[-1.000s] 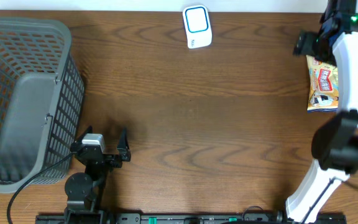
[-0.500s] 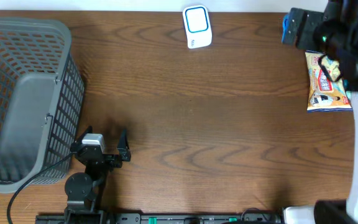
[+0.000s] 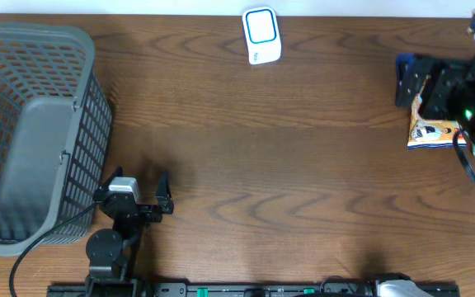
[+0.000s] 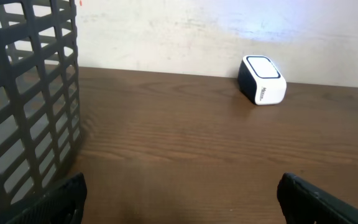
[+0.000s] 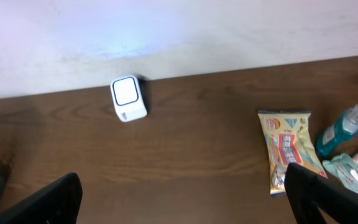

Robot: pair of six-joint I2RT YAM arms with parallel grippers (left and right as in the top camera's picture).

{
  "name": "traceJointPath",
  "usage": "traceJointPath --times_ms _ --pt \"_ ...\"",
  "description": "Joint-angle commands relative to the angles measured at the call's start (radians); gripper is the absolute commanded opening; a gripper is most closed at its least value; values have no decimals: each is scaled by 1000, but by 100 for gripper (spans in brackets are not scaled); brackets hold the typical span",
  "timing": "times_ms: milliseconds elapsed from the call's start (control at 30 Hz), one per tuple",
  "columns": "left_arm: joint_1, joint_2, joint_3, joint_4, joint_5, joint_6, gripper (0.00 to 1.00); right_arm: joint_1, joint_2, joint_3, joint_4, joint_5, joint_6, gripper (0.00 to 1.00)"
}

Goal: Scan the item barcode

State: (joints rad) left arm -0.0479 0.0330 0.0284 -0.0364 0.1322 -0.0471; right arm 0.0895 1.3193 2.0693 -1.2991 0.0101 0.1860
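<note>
The white barcode scanner (image 3: 261, 35) with a blue-edged window stands at the table's back edge; it also shows as the scanner (image 4: 263, 79) and the scanner (image 5: 128, 98) in the wrist views. An orange and yellow snack bag (image 3: 432, 132) lies at the far right, partly covered by my right arm. High over the bag's back left corner, my right gripper (image 3: 411, 78) is open and holds nothing; its dark fingertips (image 5: 48, 199) frame bare wood, and the bag (image 5: 284, 149) lies just inside the right one. My left gripper (image 3: 141, 176) rests open and empty beside the basket.
A large grey mesh basket (image 3: 31, 132) fills the left side, its wall (image 4: 23, 106) close to my left gripper. A blue bottle (image 5: 342, 129) and small packets (image 5: 353, 168) lie right of the snack bag, near the table's right edge.
My right arm has risen and swung across the far right side, and its gripper now hangs over the snack bag's back left corner. The left arm has not moved.
</note>
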Motion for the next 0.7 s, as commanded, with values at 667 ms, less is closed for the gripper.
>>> traceJointPath --times_ms 667 --pt "-3 -2 -24 -19 10 13 98 11 -97 10 -264 -122 -27 99"
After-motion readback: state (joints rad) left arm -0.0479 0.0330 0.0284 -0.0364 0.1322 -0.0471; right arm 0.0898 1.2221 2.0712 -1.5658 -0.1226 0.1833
